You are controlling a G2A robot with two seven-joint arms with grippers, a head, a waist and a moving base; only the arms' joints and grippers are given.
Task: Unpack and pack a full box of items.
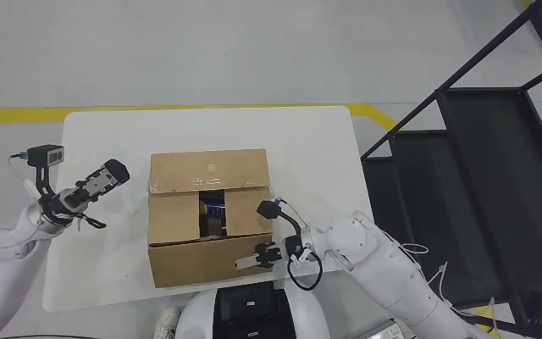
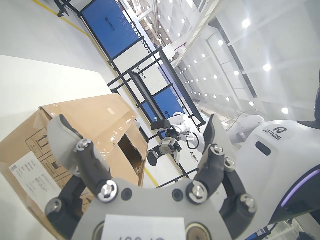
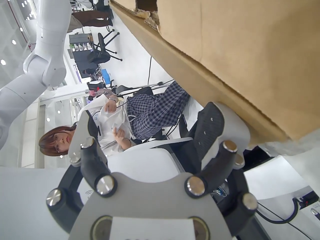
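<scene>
Two grippers flanked one cardboard box [image 1: 207, 174], which sat mid-frame on the white worktop [image 1: 305, 140], with its near face close to the worktop's lower edge in the top view. Its top flaps [image 1: 246, 208] were only partly parted. A narrow gap between them showed something blue and yellowish inside [image 1: 213, 208], too little of it to name.

The left gripper [image 1: 108, 175] hung at the left of the frame, well apart from the box, spread wide with nothing between its fingers. The right gripper [image 1: 254, 259] sat low at the box's lower right corner, likewise spread and empty. In the right wrist view one finger [image 3: 212, 126] lay just beside the box's bottom edge; whether it touched could not be told.

Unpacking looked barely begun, since the flaps would have to come fully apart before anything could be lifted out.

Several things could go wrong from there:
- A push from the low right gripper might slide or swing the whole box rather than shift a flap, because nothing braced the far side.
- With the box so near the worktop's lower edge, a pull toward the robot could tip it off.
- Reaching through so narrow a gap risked catching a finger on the ragged cardboard or jamming the contents under a flap.
</scene>
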